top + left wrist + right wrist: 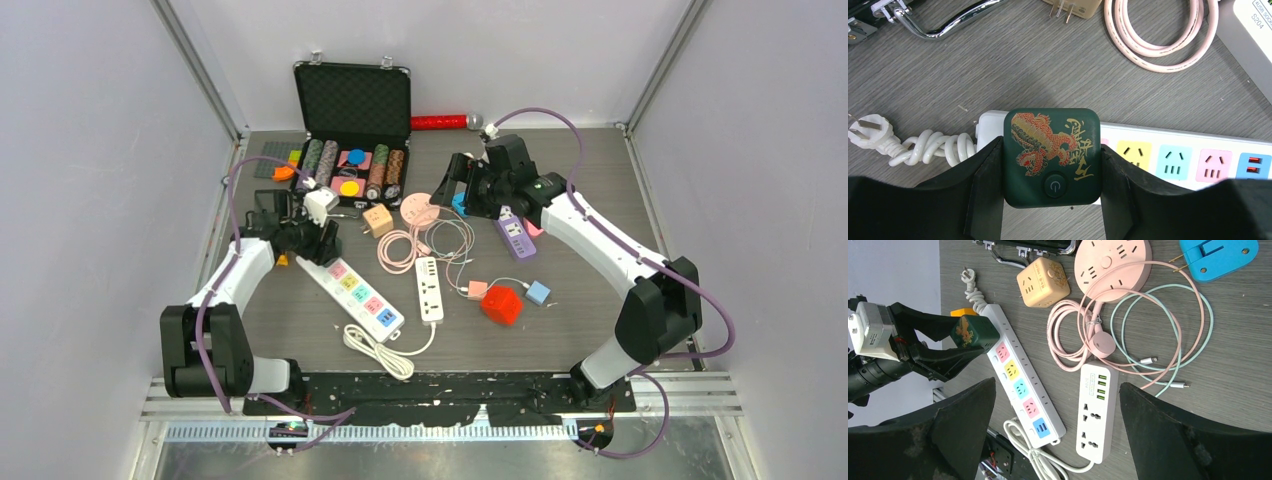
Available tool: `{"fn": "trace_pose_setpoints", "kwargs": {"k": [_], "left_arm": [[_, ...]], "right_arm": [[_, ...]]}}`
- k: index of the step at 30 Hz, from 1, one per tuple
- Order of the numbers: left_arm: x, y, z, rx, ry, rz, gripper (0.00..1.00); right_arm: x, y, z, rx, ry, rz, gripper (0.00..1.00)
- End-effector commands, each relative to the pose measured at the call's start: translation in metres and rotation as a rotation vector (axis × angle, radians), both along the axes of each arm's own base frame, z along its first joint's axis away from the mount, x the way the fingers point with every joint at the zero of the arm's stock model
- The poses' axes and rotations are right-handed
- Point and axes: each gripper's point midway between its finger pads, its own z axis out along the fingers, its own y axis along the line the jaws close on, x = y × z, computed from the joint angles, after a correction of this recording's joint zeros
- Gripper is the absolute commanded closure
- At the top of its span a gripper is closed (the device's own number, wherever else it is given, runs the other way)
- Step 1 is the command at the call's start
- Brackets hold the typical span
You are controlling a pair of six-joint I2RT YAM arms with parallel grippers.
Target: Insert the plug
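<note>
Nearest the arm bases, a coiled white cord (380, 352) lies at 6 o'clock on the table (580, 290). It runs up into a shorter white strip beside the long white power strip (362, 295), which slants toward 10 o'clock.

At that far end the left gripper (1050, 172) clamps the green plug (1048, 135) by its two sides, jaws part-way apart. The plug's dragon-printed face is up and it sits over the strip's end socket. Its prongs and that socket are hidden beneath it, so I cannot tell whether it is seated. In the overhead view the gripper's fingers largely hide the plug.

That shorter strip (429, 288) lies at centre, with pink cable (400, 245) looped beyond it.

At 1 o'clock the right gripper (1055, 390) hangs spread wide, holding nothing.

The open chip case (352, 100) stands at 11 o'clock.
</note>
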Motion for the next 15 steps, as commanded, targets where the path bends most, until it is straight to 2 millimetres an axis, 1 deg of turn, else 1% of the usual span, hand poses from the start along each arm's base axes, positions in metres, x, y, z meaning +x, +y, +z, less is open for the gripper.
{"fn": "trace_pose_setpoints", "kwargs": {"k": [1, 3, 7, 8, 12, 15], "left_arm": [[-0.006, 0.002, -0.003, -0.003, 0.034, 0.008, 1.00], [-0.008, 0.003, -0.007, -0.006, 0.044, 0.024, 1.00], [-0.017, 0.009, -0.022, 0.017, 0.068, 0.070, 1.00], [-0.017, 0.011, -0.024, 0.023, 0.058, 0.089, 1.00], [-0.019, 0.013, -0.021, 0.035, 0.050, 0.090, 1.00], [-0.017, 0.026, -0.023, 0.104, 0.072, 0.113, 1.00]], "right_arm": [[0.007, 0.002, 0.019, 0.029, -0.041, 0.001, 0.02], [0.007, 0.003, 0.019, 0.030, -0.040, 0.001, 0.03], [0.008, 0.003, 0.019, 0.030, -0.041, 0.002, 0.02], [0.008, 0.003, 0.020, 0.030, -0.043, 0.002, 0.03], [0.010, 0.006, 0.020, 0.035, -0.039, 0.007, 0.03], [0.011, 0.007, 0.021, 0.043, -0.038, 0.010, 0.03]]}}
